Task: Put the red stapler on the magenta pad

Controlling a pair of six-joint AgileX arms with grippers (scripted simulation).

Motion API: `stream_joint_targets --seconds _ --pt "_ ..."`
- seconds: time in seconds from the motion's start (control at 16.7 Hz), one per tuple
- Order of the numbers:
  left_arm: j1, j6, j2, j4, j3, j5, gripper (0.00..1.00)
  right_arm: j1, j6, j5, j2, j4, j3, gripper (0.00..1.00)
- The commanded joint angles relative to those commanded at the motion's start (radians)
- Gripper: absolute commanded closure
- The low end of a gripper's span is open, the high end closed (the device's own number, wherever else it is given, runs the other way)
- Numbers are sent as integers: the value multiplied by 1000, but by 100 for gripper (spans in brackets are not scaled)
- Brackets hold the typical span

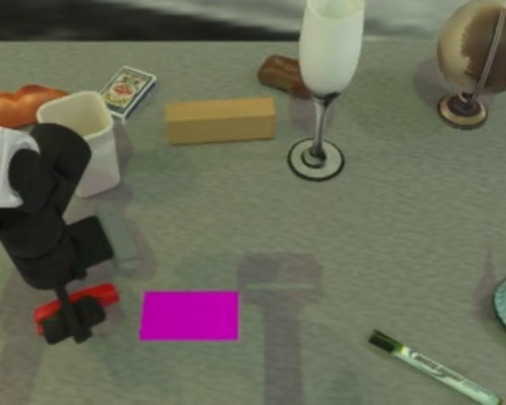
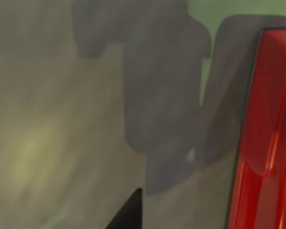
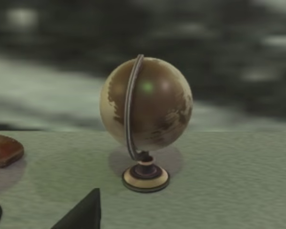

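The red stapler [image 1: 106, 294] lies flat on the table near the front left, a short way left of the magenta pad [image 1: 189, 315]. My left gripper [image 1: 72, 319] is down over the stapler's middle, open, its black fingers straddling the stapler. In the left wrist view the glossy red stapler [image 2: 267, 143] fills one side, and one dark fingertip [image 2: 128, 214] stands apart from it with bare table between. The pad has nothing on it. My right arm is out of the top view; one fingertip [image 3: 86, 214] shows in its wrist view, well off centre.
Behind the left arm are a white cup [image 1: 88, 126], a bread loaf [image 1: 17, 103] and a card box [image 1: 128, 90]. A tan block [image 1: 220, 119], a tall glass [image 1: 325, 76] and a globe [image 1: 476, 59] stand farther back. A marker [image 1: 434, 367] lies front right.
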Motion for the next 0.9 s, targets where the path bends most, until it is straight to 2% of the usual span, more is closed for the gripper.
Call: stream_joint_targets --seconds 0.42,0.9 --pt "0 0 0 0 0 0 98 0 0 0 0 0 0 0" --pt "0 0 0 0 0 0 100 0 0 0 0 0 0 0"
